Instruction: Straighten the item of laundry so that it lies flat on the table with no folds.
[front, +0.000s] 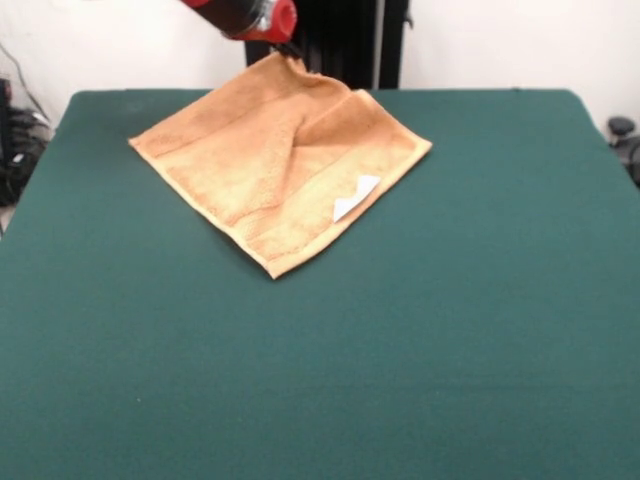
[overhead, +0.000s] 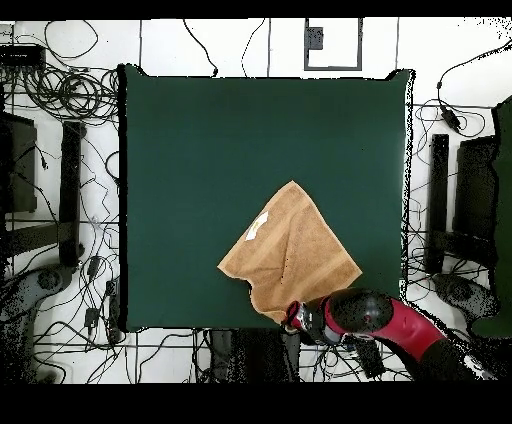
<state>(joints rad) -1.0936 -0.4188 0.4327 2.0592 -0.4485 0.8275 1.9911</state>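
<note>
I see the gripper (front: 288, 45) at the towel's (front: 280, 160) raised far corner, the cloth spreading away across the table (front: 400, 350); the jaws are closed on it.

My arm (overhead: 385, 320) is showing a glossy red shell over rounded, bulbous segments, with black sections banding between them. Near the wrist (front: 250, 15) a red collar is sitting against a dark cylindrical body, with a small silvery metal fitting catching light beside it. My pedestal (front: 340, 40) is showing black behind.
</note>
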